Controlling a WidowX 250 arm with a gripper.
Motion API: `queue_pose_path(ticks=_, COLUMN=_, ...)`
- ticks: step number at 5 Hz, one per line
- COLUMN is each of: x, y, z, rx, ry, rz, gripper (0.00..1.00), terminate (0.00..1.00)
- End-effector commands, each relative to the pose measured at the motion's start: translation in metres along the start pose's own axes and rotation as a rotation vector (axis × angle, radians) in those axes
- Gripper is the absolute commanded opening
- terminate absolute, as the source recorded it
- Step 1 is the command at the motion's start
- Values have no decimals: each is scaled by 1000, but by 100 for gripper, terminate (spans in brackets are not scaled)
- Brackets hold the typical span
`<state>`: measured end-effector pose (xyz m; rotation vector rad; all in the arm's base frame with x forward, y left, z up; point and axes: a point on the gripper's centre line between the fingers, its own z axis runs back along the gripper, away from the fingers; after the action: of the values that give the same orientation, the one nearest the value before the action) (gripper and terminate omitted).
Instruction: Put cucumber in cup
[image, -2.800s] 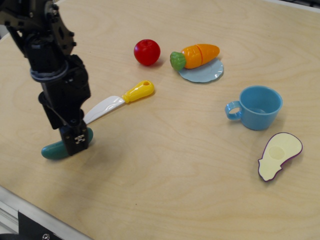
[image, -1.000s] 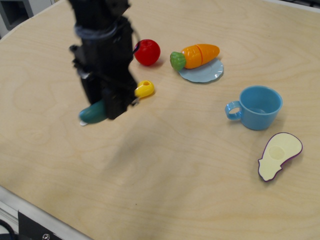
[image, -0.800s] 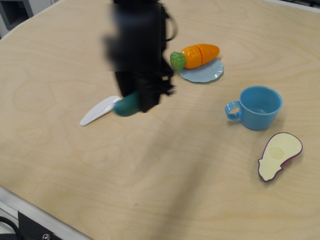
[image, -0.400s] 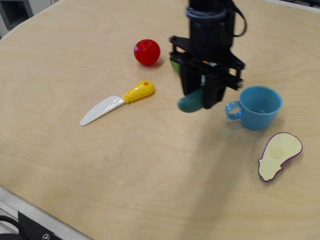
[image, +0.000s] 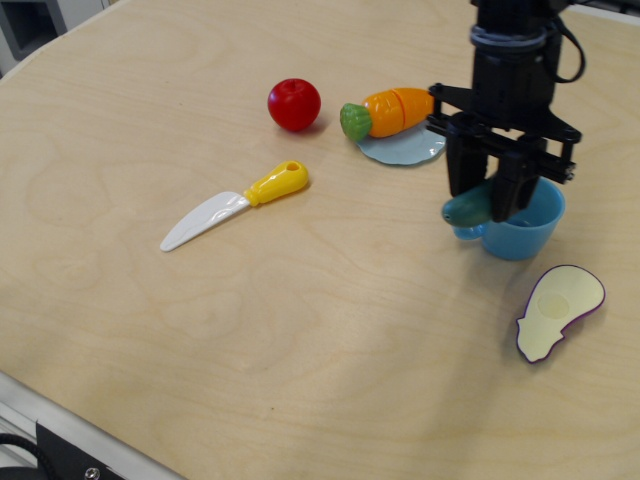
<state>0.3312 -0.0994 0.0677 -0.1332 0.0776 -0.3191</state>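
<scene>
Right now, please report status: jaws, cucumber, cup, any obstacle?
Gripper shut on cucumber, held in the air. Cucumber at near rim of cup, not inside yet. Nothing seen blocking the cup.

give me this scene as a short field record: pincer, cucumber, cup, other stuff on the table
pincer: shut on the cucumber, over the cup's left rim
cucumber: held in the air, its end sticking out left, not yet in the cup
cup: upright, partly hidden by the pincer
carrot: on the plate
tomato: left of the carrot
knife: lying flat, yellow handle
eggplant half: cut face up, below the cup
</scene>
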Motion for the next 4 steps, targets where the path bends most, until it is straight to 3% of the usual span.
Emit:
queue_pose_path(ticks=1, x=33, y=-4, z=14, rx=-2, ry=-25, rz=-7, gripper=0, terminate=0)
queue_pose_path(ticks=2, x=38, y=-1, z=15, rx=-1, ry=-9, rz=10, gripper=100, terminate=0)
queue_pose_path(ticks=4, x=32, y=-1, z=22, rx=9, ry=-8, rz=23, gripper=100, terminate=0)
